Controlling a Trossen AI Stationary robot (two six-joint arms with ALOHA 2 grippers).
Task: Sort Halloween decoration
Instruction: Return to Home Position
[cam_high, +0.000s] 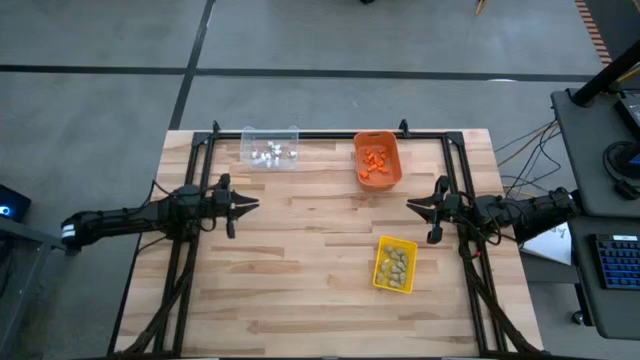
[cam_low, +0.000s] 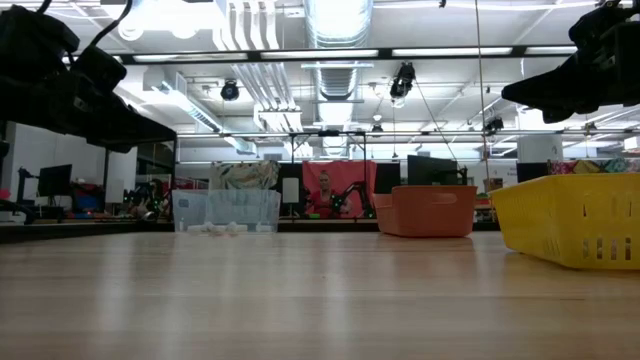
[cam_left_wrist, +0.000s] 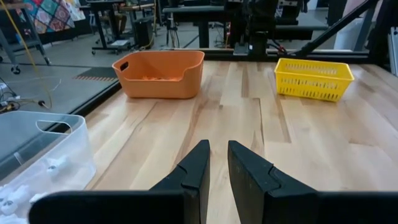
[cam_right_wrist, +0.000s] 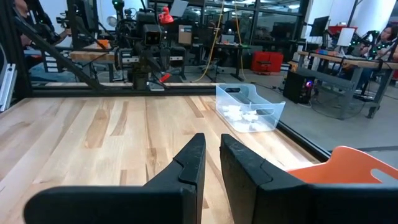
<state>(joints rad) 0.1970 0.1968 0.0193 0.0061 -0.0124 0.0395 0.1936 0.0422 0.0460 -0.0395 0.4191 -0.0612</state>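
Across the pale wooden plank table (cam_high: 300, 250), the Halloween trinkets that I can see lie sorted by colour into three bins. Along the edge at the top of the high view, the clear plastic bin (cam_high: 250, 140) holds the small white trinkets (cam_high: 272, 153). Near it to the right, the orange plastic bin (cam_high: 358, 165) holds the bright orange trinkets (cam_high: 375, 160). The yellow slotted plastic bin (cam_high: 379, 270) sits nearer the middle of the right half, well apart from both, with the dull tan-grey trinkets (cam_high: 396, 265) inside it. My left gripper (cam_high: 250, 205) hangs over the left side of the table and points inward toward the centre. Its two dark fingers are drawn to a narrow slit with nothing between them. My right gripper (cam_high: 412, 205) faces it from the right side, between the orange bin and the yellow one but touching neither. Its fingers are likewise nearly together and hold nothing. From table height, both arms show raised clear of the boards, one at each upper corner.
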